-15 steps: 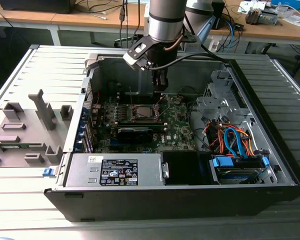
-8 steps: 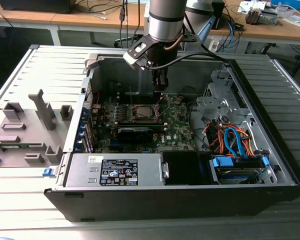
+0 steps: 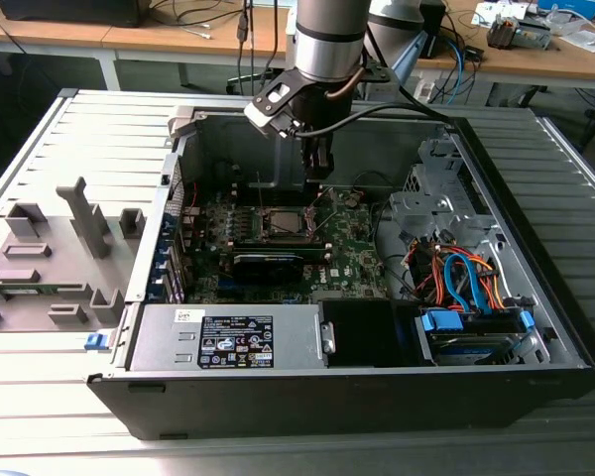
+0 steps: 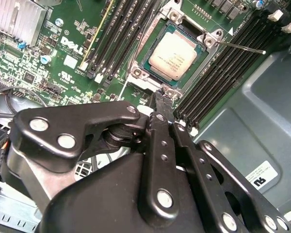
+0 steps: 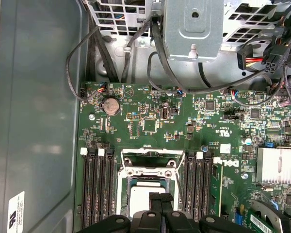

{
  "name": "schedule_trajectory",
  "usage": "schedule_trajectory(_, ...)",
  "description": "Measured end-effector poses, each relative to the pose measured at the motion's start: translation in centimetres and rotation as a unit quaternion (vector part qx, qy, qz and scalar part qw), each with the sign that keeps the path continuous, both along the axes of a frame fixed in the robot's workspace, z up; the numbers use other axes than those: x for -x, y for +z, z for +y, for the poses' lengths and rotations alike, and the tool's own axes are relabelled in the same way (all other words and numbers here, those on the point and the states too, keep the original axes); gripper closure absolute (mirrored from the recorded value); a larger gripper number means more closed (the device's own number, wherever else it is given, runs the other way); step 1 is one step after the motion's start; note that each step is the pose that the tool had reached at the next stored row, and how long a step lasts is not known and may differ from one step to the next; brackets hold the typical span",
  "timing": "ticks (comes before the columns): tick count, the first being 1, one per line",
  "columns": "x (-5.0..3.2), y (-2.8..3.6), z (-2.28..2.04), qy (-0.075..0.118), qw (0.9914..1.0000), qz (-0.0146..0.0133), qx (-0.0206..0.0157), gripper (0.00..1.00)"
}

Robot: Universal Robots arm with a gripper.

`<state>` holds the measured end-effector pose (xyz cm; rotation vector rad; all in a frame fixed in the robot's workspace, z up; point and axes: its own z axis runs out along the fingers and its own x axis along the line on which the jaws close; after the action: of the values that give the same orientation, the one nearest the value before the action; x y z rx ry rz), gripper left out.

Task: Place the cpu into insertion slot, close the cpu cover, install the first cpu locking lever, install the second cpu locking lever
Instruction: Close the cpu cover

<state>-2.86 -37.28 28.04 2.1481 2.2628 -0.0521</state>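
Observation:
The cpu [image 4: 173, 52], a square chip with a pale metal top, sits in the insertion slot [image 4: 144, 57] on the green board; it is also in the first wrist view [image 5: 144, 200]. The silver cpu cover [image 5: 153, 156] is at the socket's edge beyond the chip, and I cannot tell its tilt. A thin locking lever [image 4: 240, 46] juts out from one socket corner over the memory slots. My gripper [image 4: 160, 94] is shut with nothing between its fingers, its tips a few centimetres above the socket's rim. In the exterior view the gripper [image 3: 320, 177] hangs just above the socket [image 3: 293, 224].
Black memory slots [image 5: 94, 187] flank the socket on both sides. A finned heat sink [image 5: 277, 166] and a drive cage with cables [image 5: 194, 29] stand nearby. The case wall [image 5: 34, 121] is close. A power supply [image 3: 233, 337] lies at the front, grey fixtures [image 3: 55, 248] outside.

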Motion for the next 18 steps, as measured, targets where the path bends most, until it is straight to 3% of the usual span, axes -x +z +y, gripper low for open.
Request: schedule_trajectory(18,-0.76,0.0,0.0,0.0,1.0,0.0,0.0,0.89)
